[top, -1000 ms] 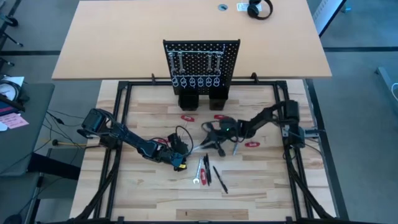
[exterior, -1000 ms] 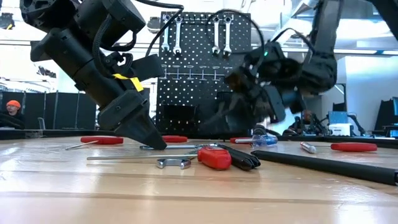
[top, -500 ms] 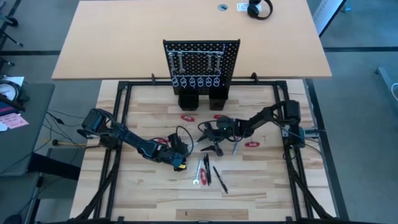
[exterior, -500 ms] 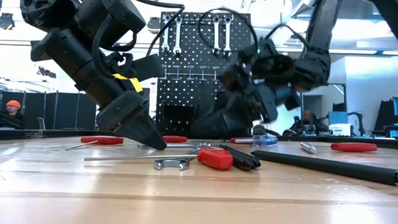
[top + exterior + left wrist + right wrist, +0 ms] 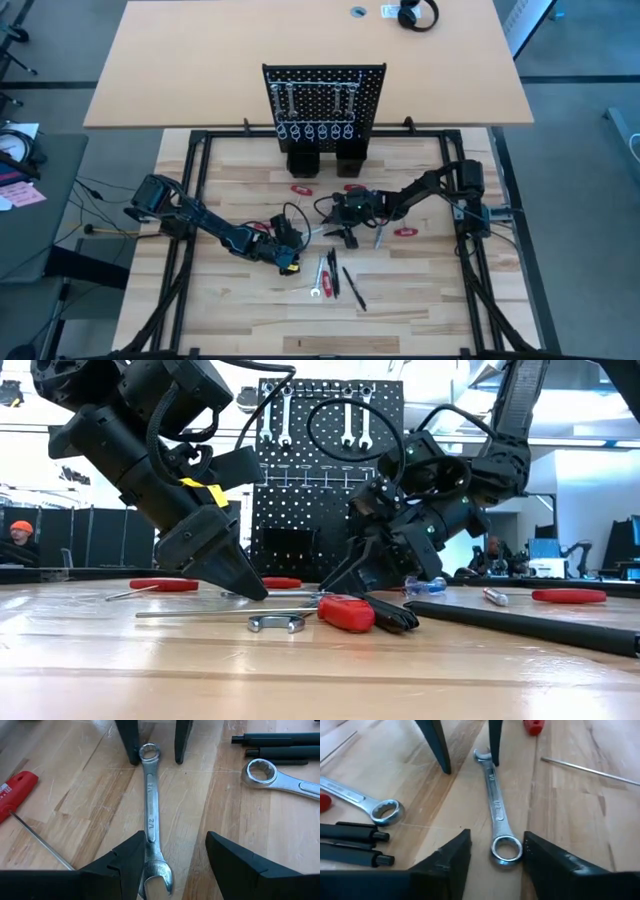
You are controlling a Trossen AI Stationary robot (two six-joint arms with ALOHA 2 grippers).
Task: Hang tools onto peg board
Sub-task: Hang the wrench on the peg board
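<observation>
A silver 1/2 wrench [image 5: 151, 815] lies flat on the wooden table between my two grippers. My left gripper [image 5: 175, 836] is open and low at the wrench's open-jawed end [image 5: 156, 879], one finger on each side. My right gripper [image 5: 496, 835] is open too. It comes from the opposite side, its fingers on either side of the ring end [image 5: 507, 849]. In the high view, the left gripper [image 5: 294, 244] and right gripper [image 5: 336, 226] face each other at mid-table. The peg board [image 5: 323, 100] stands upright at the far edge, and wrenches [image 5: 285, 415] hang on it. My left gripper has one finger [image 5: 131, 854] right beside the wrench's shaft near its open end; I cannot tell whether it touches. My right gripper has one finger [image 5: 540, 851] right beside the ring end; I cannot tell whether it touches. The wrench lies flat on the table.
Near the front lie a second wrench [image 5: 362, 800], a red-handled tool [image 5: 345, 613] and black sticks [image 5: 350, 837]. Red-handled pieces [image 5: 300, 188] [image 5: 405, 232] and a blue-handled screwdriver [image 5: 425, 587] lie farther back. A person [image 5: 20, 532] shows beyond the table.
My right gripper has come down and toward the table's left, toward the wrench. Its fingertips now stand at the table on either side of the ring end. The wrench has stayed where it was.
</observation>
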